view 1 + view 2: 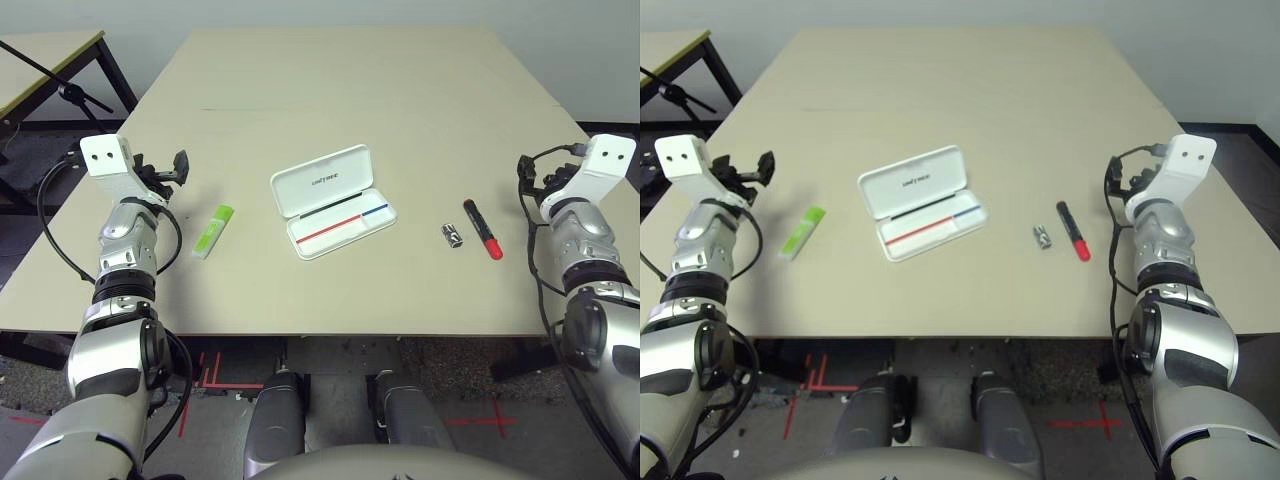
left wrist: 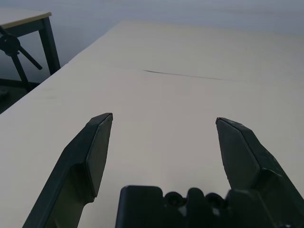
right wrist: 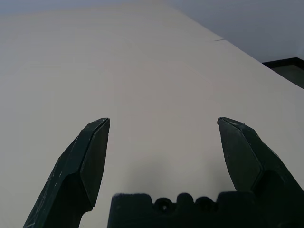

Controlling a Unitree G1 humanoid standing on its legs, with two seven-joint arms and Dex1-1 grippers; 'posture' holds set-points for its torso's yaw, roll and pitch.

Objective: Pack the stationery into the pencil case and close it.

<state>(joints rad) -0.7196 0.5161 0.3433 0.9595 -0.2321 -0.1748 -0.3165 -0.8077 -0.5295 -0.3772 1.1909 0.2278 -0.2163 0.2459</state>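
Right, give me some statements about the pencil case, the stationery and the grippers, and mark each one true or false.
1. The pencil case stands open. True.
2. The red marker lies inside the pencil case. False: it lies on the table, to the right of the case.
3. The green and white stick is on the robot's left side of the case. True.
4. The left gripper is holding the green and white stick. False: its fingers are apart with nothing between them.
5. The small silver-and-black piece lies between the case and the red marker. True.
6. The right gripper is shut. False: it is open.
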